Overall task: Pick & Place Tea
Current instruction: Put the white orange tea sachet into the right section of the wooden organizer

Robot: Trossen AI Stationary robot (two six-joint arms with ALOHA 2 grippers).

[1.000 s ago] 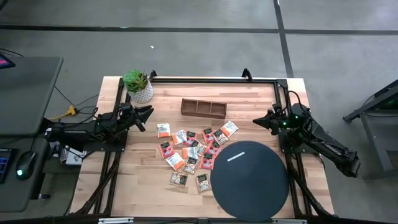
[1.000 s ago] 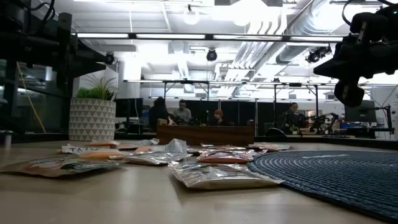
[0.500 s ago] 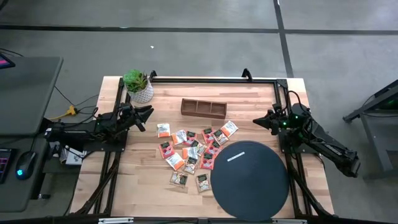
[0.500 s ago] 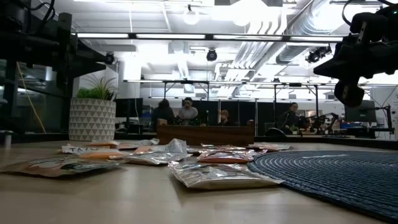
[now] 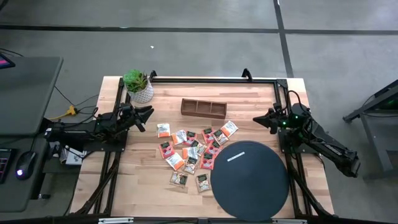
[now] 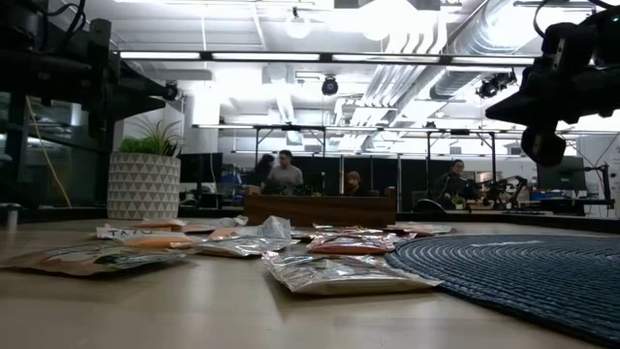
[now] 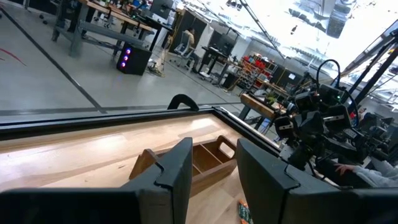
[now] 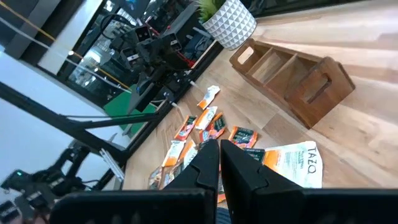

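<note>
Several small flat tea sachets, orange, red, green and silvery white, lie scattered flat on the wooden table's middle, just left of the black disc. They also show in the low view as tea sachets and in the right wrist view as tea sachets. My left gripper hovers open at the table's left, above and left of the pile; its own view shows the left gripper open. My right gripper hovers shut at the table's right, seen in its own view as the right gripper.
A brown wooden three-compartment tray stands beyond the pile toward the far edge. A potted plant sits at the far left corner. The black disc covers the near right. Black frame rails run along the table's sides. People sit in the room behind.
</note>
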